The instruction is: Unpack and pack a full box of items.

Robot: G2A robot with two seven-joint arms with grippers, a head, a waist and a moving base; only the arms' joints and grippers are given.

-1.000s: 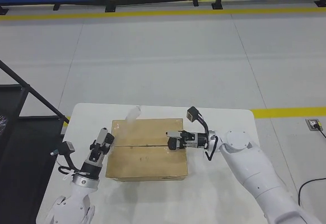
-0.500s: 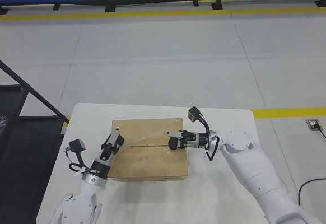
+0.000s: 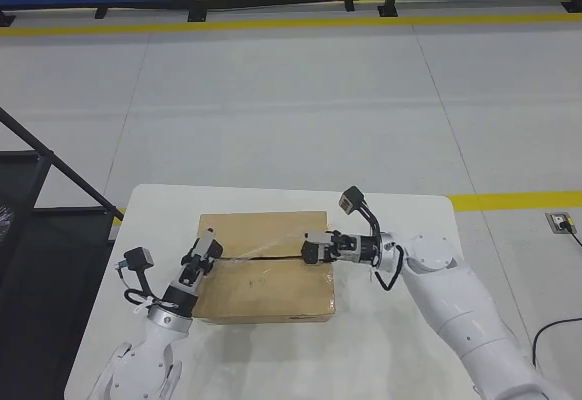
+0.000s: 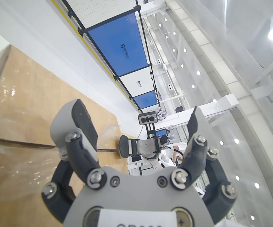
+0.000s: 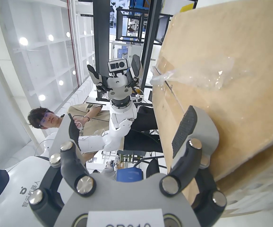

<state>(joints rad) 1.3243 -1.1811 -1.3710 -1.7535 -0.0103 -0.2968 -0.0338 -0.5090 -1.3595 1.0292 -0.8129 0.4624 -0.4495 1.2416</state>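
Two grippers flank our taped cardboard box (image 3: 261, 280) at the top view's centre on the white table (image 3: 401, 340): left gripper (image 3: 207, 250) at its left end, right gripper (image 3: 311, 248) at the seam's right, both spread.

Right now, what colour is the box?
The box is plain brown cardboard, best seen in the top view.

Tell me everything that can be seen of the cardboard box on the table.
The cardboard box is brown, rectangular and shut; its two top flaps meet in a seam across the middle. It lies flat on the white table. Over the seam, clear tape is wrinkled and partly lifted. The open left gripper and open right gripper sit at the seam's two ends; contact is unclear.
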